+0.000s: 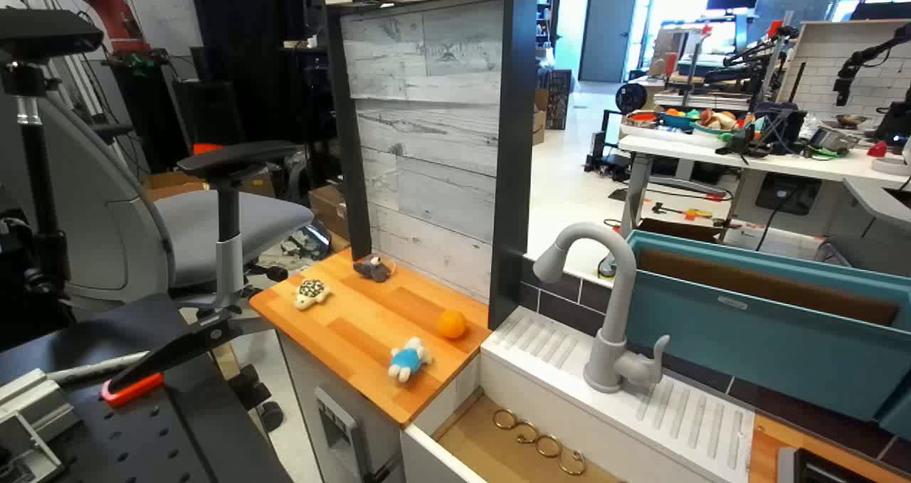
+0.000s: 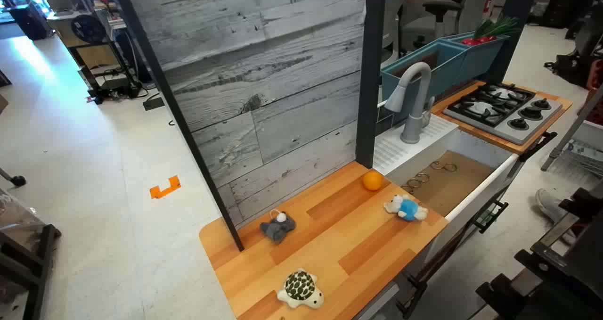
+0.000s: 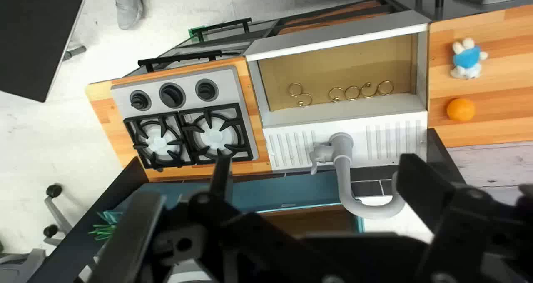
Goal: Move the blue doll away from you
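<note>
The blue doll, a small white toy figure with a light-blue body, lies on the wooden counter (image 1: 349,319) near the sink-side edge. The blue doll shows in both exterior views (image 1: 407,360) (image 2: 409,209) and at the upper right of the wrist view (image 3: 466,58). My gripper (image 3: 317,162) is open in the wrist view, its two black fingers wide apart with nothing between them. It is well away from the doll, over the sink and faucet area. I cannot make out the gripper clearly in the exterior views.
An orange ball (image 2: 372,181) sits close to the doll. A spotted turtle toy (image 2: 300,287) and a grey toy (image 2: 278,226) lie farther along the counter. A grey panel (image 1: 427,127) stands at its back. A faucet (image 3: 342,166), sink (image 2: 480,202) and stove (image 3: 187,137) are alongside.
</note>
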`<act>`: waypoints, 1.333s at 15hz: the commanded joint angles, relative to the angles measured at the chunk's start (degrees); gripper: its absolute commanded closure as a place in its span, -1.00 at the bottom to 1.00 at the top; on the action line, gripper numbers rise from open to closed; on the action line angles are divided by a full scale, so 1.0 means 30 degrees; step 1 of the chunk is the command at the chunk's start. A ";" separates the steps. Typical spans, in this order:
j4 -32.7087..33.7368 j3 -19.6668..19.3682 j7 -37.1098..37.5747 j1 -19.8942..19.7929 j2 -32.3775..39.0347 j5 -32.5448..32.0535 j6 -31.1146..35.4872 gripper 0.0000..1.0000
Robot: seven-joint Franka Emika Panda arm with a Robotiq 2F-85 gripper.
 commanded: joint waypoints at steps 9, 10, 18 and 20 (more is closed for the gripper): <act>0.0368 0.0280 0.0700 0.0223 0.0734 -0.0692 -0.0091 -1.00; 0.0501 0.0475 0.0861 0.0321 0.1085 -0.0821 -0.0011 -1.00; 0.3655 0.2779 0.4229 0.2928 0.8190 -0.4273 0.0622 -1.00; 0.4985 0.2488 0.4476 0.3905 1.0428 -0.4965 0.1148 -1.00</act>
